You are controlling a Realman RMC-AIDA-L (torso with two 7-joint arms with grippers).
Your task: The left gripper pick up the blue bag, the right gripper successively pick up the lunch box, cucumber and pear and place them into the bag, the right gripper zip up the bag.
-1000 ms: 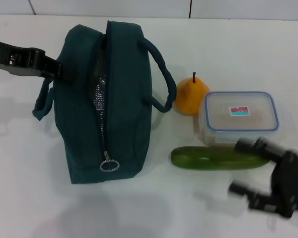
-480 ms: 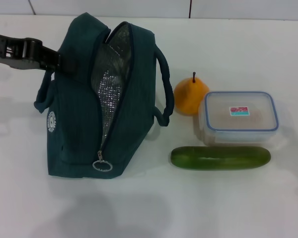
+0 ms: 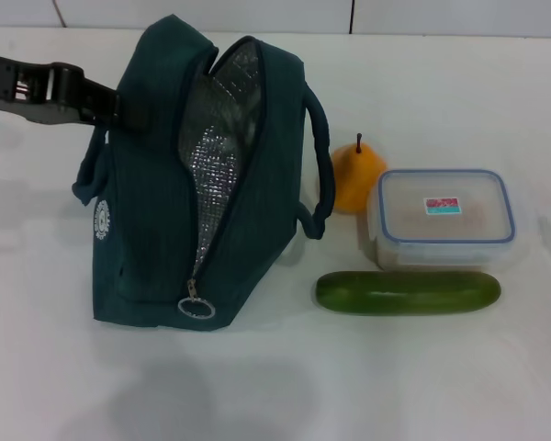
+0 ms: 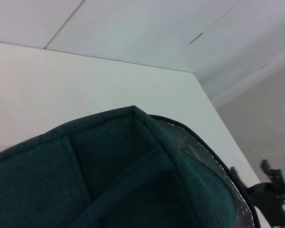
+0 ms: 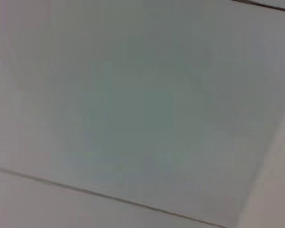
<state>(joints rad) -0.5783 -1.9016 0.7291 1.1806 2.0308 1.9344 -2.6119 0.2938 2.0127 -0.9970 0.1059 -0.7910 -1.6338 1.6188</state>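
Left pincer (image 3: 110, 106) is clamped on the blue bag (image 3: 156, 220) near the tabletop's (image 3: 275, 386) far-left corner, mouth gaping. Right pincer's at the right edge of the left wrist view. Lunch box (image 3: 445, 219) sits on the right side, long axis left-right, so right arm's probably nearer.

left arm colour: we see a matte black left gripper (image 3: 96, 103), its casing dark all along.
left arm shape: we make out a long flat bar that steps into a rounded block, then a narrower black tip.
left arm detail: we note a small recess with pale metal glinting inside, near the bar's middle.
second arm: we spot a small black jointed shape (image 4: 270, 194) far off in the left wrist view.
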